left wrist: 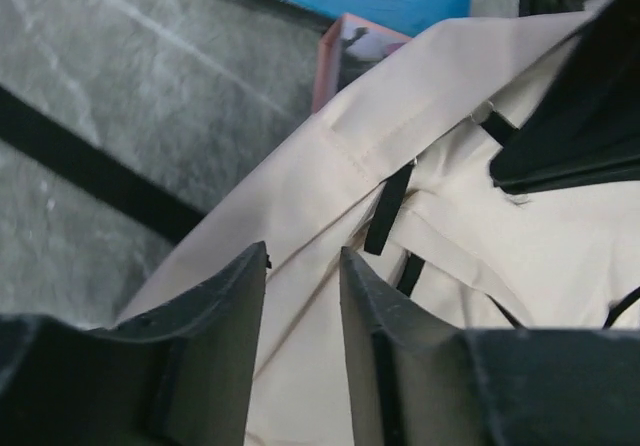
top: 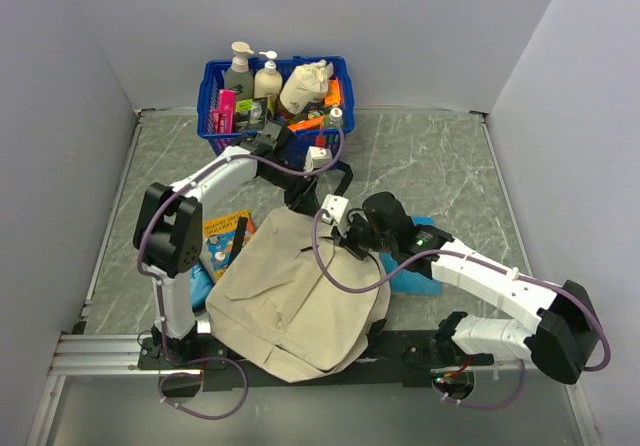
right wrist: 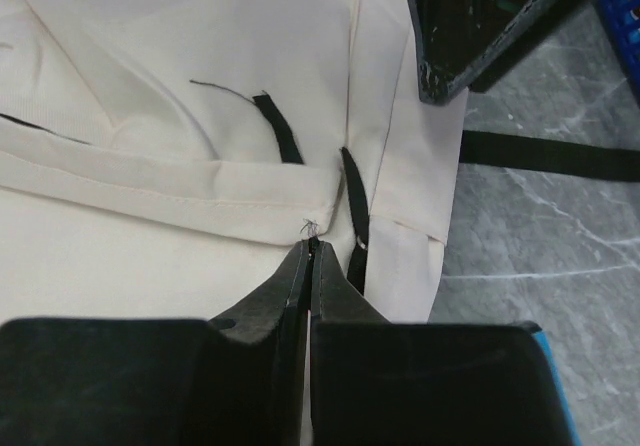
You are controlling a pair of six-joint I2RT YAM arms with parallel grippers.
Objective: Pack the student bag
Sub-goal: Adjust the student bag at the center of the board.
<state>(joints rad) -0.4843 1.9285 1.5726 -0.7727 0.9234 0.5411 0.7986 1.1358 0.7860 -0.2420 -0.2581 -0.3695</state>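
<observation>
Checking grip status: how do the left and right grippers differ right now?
The left gripper has fingers apart; the right gripper has them pressed together. The left is over a fold of the student bag; the right's tips meet its hem. Both are at the bag.

A: How's the light?
B: Soft, even, from overhead; only faint shadows fall on the marble table (top: 450, 166).
A: Focus?
B: My fingers (left wrist: 215, 346) blur close up; the beige backpack (right wrist: 150, 46) looks washed-out, nearly white.
</observation>
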